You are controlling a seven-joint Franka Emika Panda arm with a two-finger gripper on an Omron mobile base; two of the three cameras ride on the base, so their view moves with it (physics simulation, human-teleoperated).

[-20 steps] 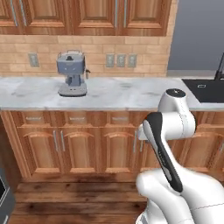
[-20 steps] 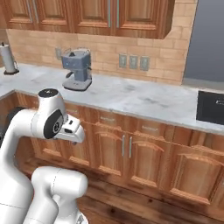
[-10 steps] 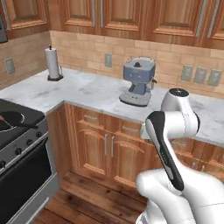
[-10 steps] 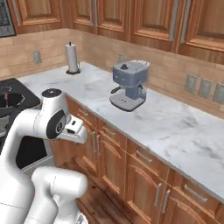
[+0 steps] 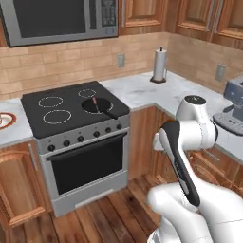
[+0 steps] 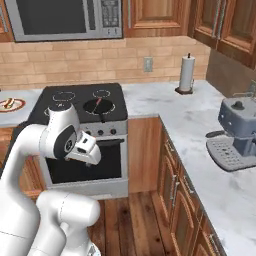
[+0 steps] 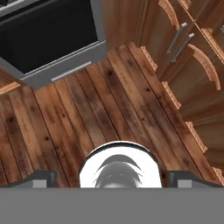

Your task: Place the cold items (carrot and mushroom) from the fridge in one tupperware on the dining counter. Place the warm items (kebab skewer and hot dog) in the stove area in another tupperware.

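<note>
A kebab skewer (image 5: 96,102) (image 6: 98,103) lies in a dark pan (image 5: 98,106) (image 6: 99,107) on the front right burner of the black stove (image 5: 71,111) (image 6: 82,102). The hot dog (image 6: 10,103) sits on a white plate (image 5: 3,119) on the counter left of the stove. My gripper (image 7: 113,178) is open and holds nothing. It is tucked in close to the arm and points down at the wooden floor in front of the oven door (image 7: 48,39). The carrot, mushroom, fridge, tupperware and dining counter are out of view.
A microwave (image 5: 61,19) hangs above the stove. The marbled counter turns a corner to the right, with a paper towel roll (image 5: 160,65) (image 6: 186,74) and a blue-grey coffee machine (image 6: 237,132) on it. Wooden cabinet doors (image 7: 188,57) run along the right.
The whole picture has swung left as the base moved: the coffee machine slid off to the right and the stove came into view. The gripper stayed open.
</note>
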